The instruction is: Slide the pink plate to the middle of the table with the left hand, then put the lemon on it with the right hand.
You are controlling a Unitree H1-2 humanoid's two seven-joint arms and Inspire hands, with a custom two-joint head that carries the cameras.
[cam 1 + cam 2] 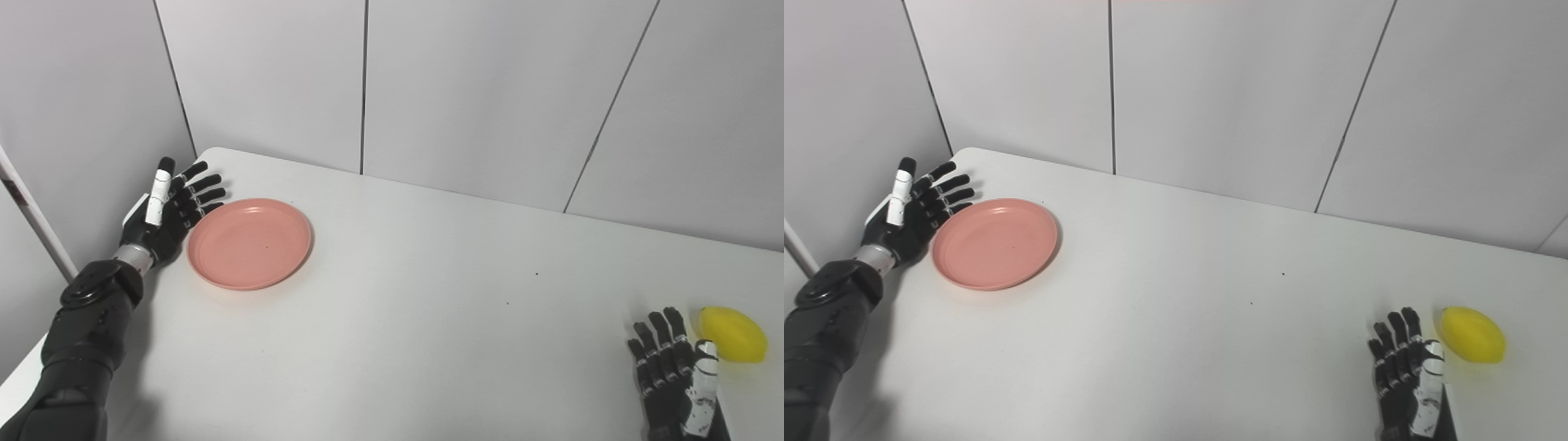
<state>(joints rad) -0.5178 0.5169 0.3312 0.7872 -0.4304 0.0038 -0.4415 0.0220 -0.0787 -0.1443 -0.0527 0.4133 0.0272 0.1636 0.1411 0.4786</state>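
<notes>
The white table [429, 294] carried everything. The pink plate [249, 242] lay empty near its far left corner, well away from the middle. The left robot hand [168, 208] stood just beside the plate's left rim, fingers spread and holding nothing, so the plate lay to its right, toward the table's centre; a sideways push looked the likely next move. The right robot hand [674, 367] rested open, the lemon [733, 334] just to its right, its long axis slanting across the table.
</notes>
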